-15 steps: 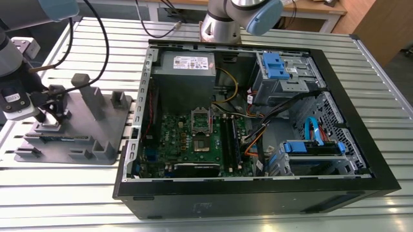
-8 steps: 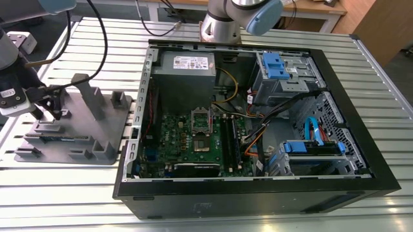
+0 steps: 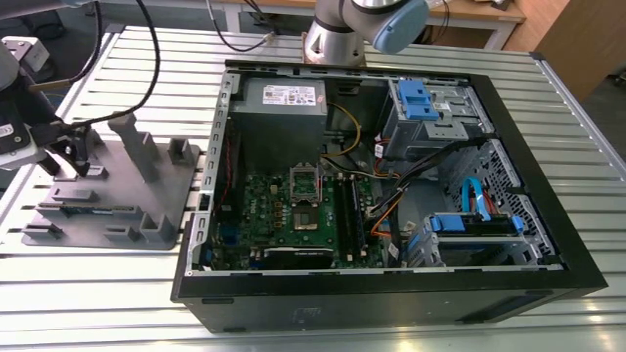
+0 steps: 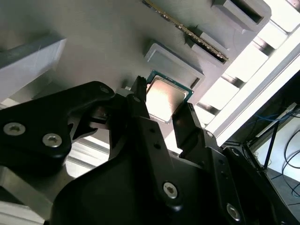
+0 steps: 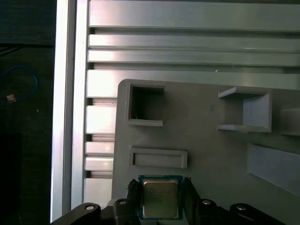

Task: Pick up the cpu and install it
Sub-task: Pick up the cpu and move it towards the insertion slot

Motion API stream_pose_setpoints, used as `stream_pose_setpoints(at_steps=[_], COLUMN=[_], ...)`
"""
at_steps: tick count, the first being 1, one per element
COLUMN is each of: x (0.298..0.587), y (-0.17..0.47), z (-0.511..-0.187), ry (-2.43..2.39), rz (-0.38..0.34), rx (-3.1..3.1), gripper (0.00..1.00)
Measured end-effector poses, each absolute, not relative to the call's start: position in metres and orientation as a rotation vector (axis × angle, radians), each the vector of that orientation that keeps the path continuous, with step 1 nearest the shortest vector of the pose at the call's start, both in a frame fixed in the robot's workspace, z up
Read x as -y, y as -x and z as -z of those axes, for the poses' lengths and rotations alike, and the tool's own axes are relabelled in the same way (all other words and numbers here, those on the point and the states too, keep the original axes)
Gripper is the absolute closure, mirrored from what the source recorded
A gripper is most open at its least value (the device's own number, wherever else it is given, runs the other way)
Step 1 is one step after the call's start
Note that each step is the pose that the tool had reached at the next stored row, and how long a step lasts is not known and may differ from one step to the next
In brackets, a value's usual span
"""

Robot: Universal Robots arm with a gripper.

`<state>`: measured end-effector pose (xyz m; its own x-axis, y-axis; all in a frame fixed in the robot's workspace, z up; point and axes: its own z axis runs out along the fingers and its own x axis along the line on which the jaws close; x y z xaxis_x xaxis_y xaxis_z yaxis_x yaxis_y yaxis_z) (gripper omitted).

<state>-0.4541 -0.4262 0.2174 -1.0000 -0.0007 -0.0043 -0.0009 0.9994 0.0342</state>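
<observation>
The cpu [image 5: 160, 199], a small square chip with a dull silver top and a thin green rim, is held just above the grey holder tray [image 5: 211, 150] near one of its edges. My gripper [image 5: 161, 183] straddles it, with one black finger pressed against each side of the chip. In the second wrist view the cpu [image 4: 165, 99] sits between the two fingertips of the gripper [image 4: 163, 95], just above the tray [image 4: 108, 37]. In the exterior view the gripper [image 3: 76, 158] is down over the tray [image 3: 108, 213] at the exterior view's left, and the chip shows as a pale patch between its fingertips.
The open black computer case [image 3: 391, 286] lies at the exterior view's right, with a green motherboard and its metal socket frame [image 3: 306, 192] inside. Raised grey blocks and posts [image 3: 137, 147] stand on the tray around the gripper. The ribbed metal table [image 3: 98, 293] runs underneath.
</observation>
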Motion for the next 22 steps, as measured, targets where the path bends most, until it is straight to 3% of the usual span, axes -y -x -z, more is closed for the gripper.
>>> stream_pose_setpoints(at_steps=[22], x=[0.426], y=[0.453], z=[-0.310], ry=[0.001], rz=[-0.057], rx=[-3.137], gripper=[0.53])
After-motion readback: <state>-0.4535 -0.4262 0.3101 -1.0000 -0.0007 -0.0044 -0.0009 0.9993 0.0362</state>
